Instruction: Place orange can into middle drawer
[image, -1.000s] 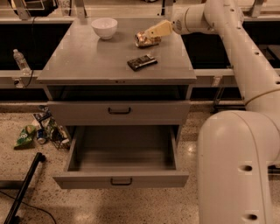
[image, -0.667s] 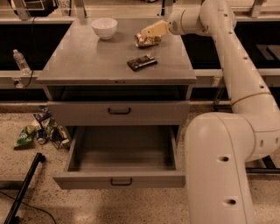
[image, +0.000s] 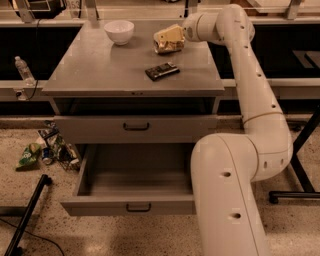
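The orange can (image: 169, 48) lies on its side on the cabinet top (image: 100, 70) at the back right, mottled and shiny, mostly covered from above. My gripper (image: 168, 38) is right over and around the can's top, with the arm reaching in from the right. The middle drawer (image: 100, 206) is pulled out below, and its inside shows bare grey metal. My arm's lower link (image: 230, 200) hides the drawer's right end.
A white bowl (image: 119, 31) stands at the back left of the top. A flat dark packet (image: 161, 71) lies in front of the can. The upper drawer front (image: 135, 127) is shut. A water bottle (image: 23, 70), floor litter (image: 45, 150) and a black pole (image: 27, 215) are at the left.
My gripper and forearm have shifted slightly left over the can. The can, bowl, packet and drawer have not moved.
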